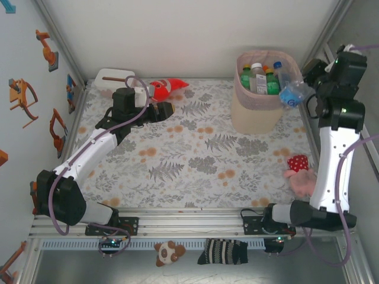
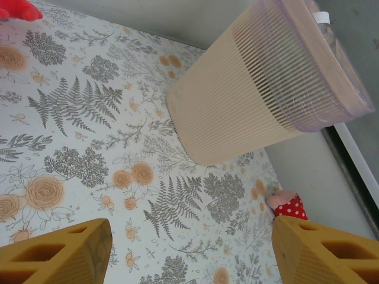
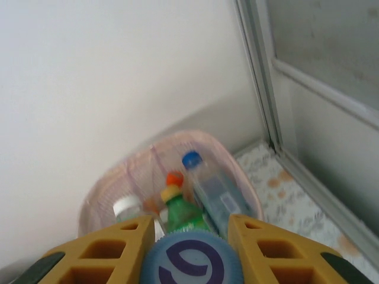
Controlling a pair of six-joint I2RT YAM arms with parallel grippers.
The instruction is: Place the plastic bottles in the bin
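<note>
— Bottles, where are they?
— Several small plastic bottles (image 1: 260, 80), green or clear with coloured caps, stand upright inside the tall beige ribbed wastebasket (image 1: 253, 115) with the pink translucent liner. It stands at the far right of the floral tablecloth (image 1: 195, 160). One more, a clear bottle with a blue label (image 1: 291, 96), hangs just beside the basket's right rim.
— Held by what?
— The right gripper (image 1: 316, 68) is clamped on it. Its yellow fingers (image 3: 118, 248) press either side of the bottle's round blue end.
— And the left gripper (image 1: 167, 110)?
— It hovers over the cloth near the red-orange fish toy (image 1: 166, 87), jaws apart, nothing between them.
</note>
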